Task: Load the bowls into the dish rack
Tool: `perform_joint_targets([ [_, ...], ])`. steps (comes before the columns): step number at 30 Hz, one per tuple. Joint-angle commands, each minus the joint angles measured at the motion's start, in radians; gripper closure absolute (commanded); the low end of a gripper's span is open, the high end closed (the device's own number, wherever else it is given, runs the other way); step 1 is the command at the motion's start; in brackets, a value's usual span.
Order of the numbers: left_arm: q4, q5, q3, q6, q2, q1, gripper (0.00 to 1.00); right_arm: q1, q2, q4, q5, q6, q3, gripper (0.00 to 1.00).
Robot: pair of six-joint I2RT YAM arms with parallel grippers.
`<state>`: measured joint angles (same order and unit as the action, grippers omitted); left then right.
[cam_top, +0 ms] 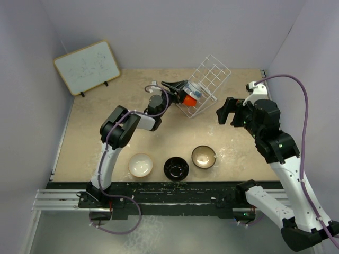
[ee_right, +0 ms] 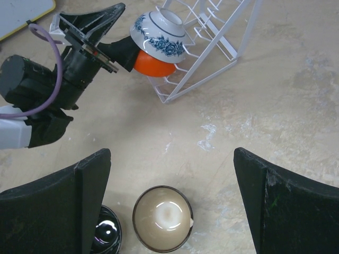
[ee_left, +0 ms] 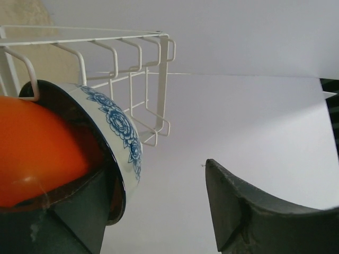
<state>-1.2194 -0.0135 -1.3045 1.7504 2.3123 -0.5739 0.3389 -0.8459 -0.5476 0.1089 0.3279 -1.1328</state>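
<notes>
The white wire dish rack stands at the back middle of the table. The blue-patterned bowl and the orange bowl lean in it, nested on edge. My left gripper is open beside them, one finger against the orange bowl, next to the blue-patterned bowl's rim; that rim lies between the jaws. My right gripper is open and empty, above the table. Below it is the tan bowl. The cream-white bowl, glossy black bowl and tan bowl sit upright in a row near the front.
A whiteboard with a wooden frame leans at the back left. Purple-grey walls close in the table on three sides. The arms' base rail runs along the near edge.
</notes>
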Motion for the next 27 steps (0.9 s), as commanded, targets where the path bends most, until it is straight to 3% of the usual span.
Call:
perform_joint_targets([
  [1, 0.162, 0.108, 0.010, -0.066, -0.066, 0.034, 0.26, -0.006, -0.001, 0.030, -0.022, -0.008, -0.001, 0.00],
  [11, 0.139, 0.133, 0.042, -0.096, -0.107, 0.066, 0.00, -0.006, -0.003, 0.033, -0.026, -0.003, -0.003, 0.00],
  [27, 0.204, 0.190, 0.188, -0.233, -0.334, 0.124, 0.01, -0.006, 0.000, 0.023, -0.031, 0.005, -0.031, 0.00],
])
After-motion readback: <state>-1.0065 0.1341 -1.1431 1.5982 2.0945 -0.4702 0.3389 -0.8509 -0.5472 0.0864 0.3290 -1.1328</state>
